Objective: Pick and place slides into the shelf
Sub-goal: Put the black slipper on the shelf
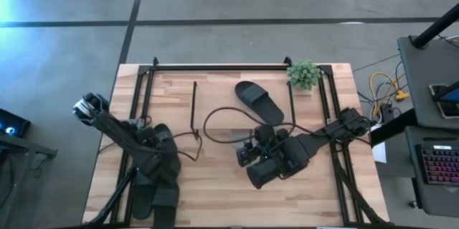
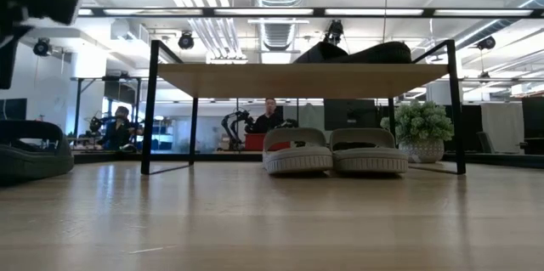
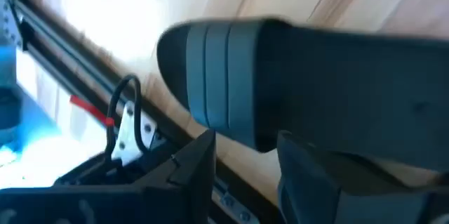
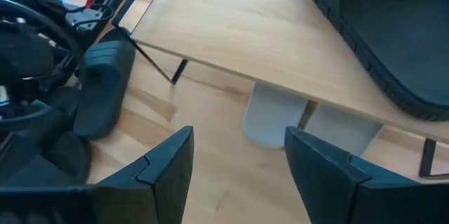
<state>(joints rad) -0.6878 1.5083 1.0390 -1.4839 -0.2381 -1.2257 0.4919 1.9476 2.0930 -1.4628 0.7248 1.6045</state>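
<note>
Meanwhile, left gripper (image 3: 242,175) fingers (image 3: 193,164) open above a black slide (image 3: 295,76); right gripper (image 4: 238,161) spread, empty.

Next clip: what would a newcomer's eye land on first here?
Probably the black slide lying alone on top of the shelf, with two light grey slides side by side beneath it. Next, the left gripper at the table's near-left corner, close over another black slide.

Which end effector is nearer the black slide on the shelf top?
Right. The right end effector sits just in front of the black slide; the left end effector is far off at the table's front-left corner.
</note>
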